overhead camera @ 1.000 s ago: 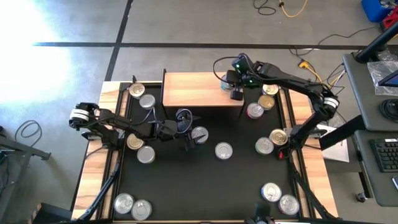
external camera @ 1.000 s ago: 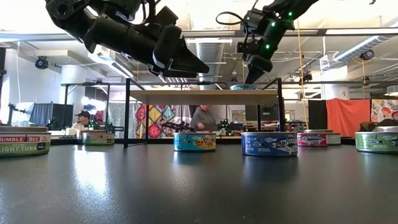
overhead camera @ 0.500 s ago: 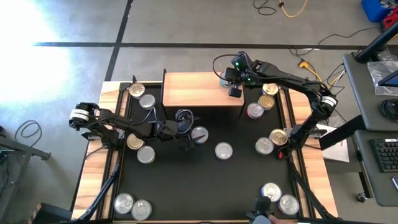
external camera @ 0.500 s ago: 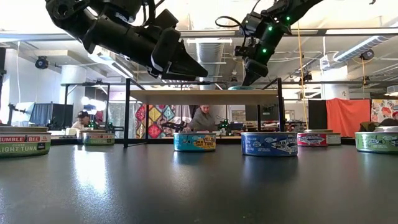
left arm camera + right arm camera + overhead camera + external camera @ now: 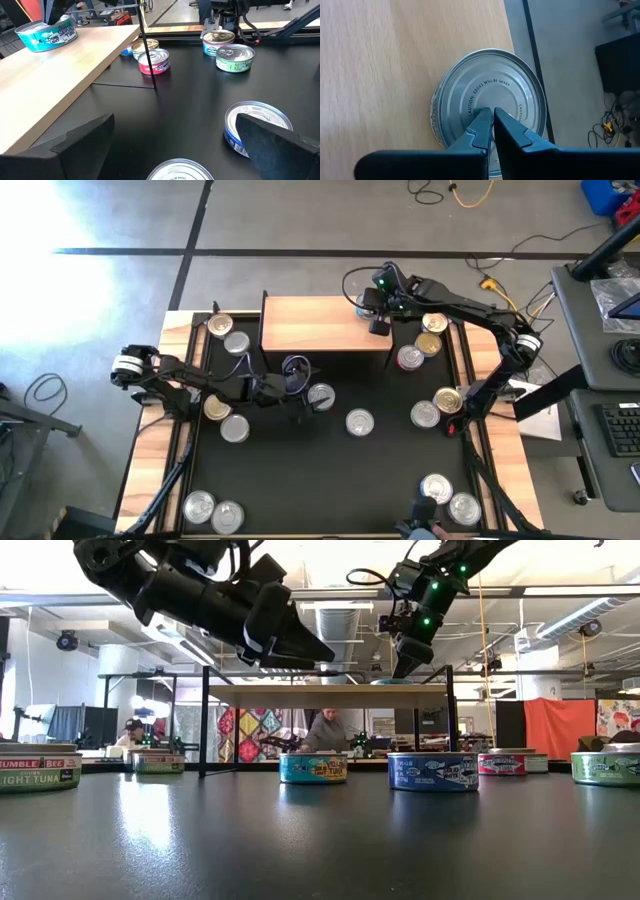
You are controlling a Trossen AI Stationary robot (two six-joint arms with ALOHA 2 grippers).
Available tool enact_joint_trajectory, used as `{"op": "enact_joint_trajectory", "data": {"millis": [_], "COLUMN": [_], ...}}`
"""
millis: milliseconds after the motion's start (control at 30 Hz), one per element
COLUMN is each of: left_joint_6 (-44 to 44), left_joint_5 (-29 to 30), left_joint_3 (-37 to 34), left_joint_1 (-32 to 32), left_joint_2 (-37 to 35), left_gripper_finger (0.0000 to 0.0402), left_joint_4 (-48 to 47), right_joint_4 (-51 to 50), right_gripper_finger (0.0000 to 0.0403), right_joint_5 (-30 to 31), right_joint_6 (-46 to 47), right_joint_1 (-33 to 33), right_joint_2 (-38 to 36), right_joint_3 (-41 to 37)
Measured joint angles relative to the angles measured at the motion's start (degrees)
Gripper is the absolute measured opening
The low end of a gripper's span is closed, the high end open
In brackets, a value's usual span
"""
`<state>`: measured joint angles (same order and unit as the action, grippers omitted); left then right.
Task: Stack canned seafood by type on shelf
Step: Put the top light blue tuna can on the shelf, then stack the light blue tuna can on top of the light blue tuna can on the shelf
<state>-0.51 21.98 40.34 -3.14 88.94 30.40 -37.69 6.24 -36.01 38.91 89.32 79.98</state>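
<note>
- Right hand (image 5: 492, 116): fingers together, holding nothing, poised over the lid of a teal can (image 5: 487, 102) on the shelf (image 5: 320, 325), at the board's far right corner. Contact with the lid cannot be told.
- Teal can: silver lid, embossed "CAUTION: EDGES WILL BE SHARP". Sits close to the shelf's right edge; the only can visible on the shelf.
- Left hand (image 5: 170, 145): fingers wide apart, empty, hanging high over the counter (image 5: 330, 470) in front of the shelf, with a blue can (image 5: 256, 125) just beside one finger and another silver lid (image 5: 180, 170) below.
- Remaining cans: all on the counter, scattered left, right and front of the shelf; gold lids at far left (image 5: 219, 326) and far right (image 5: 434, 324).
- Legible labels, low view: "BUMBLE BEE ... LIGHT TUNA" on the green can (image 5: 40, 770) at left. Print on the blue and teal cans centre is too small to read.
- Risk: a sideways push from the right hand could likely slide the teal can off the near edge, given its margin.
- Risk: the left hand closing off-centre may tip or skate the blue can on the smooth counter.
- Risk: silver lids look alike from above, so types could be mixed unless side labels are checked.
</note>
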Motion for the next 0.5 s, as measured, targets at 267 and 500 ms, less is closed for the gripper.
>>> {"op": "enact_joint_trajectory", "data": {"millis": [267,500], "left_joint_6": [-0.3,-0.5], "left_joint_5": [0.0,0.0], "left_joint_3": [0.0,0.0], "left_joint_1": [-0.9,-2.7], "left_joint_2": [-1.2,-1.9], "left_gripper_finger": [0.0400,0.0400], "left_joint_4": [-0.1,-0.9], "right_joint_4": [-0.5,-3.9], "right_gripper_finger": [0.0013,0.0013], "right_joint_5": [-0.1,-0.2], "right_joint_6": [0.0,2.5], "right_joint_1": [-0.3,-3.1], "right_joint_2": [-0.7,-2.3], "right_joint_3": [2.2,3.8]}}
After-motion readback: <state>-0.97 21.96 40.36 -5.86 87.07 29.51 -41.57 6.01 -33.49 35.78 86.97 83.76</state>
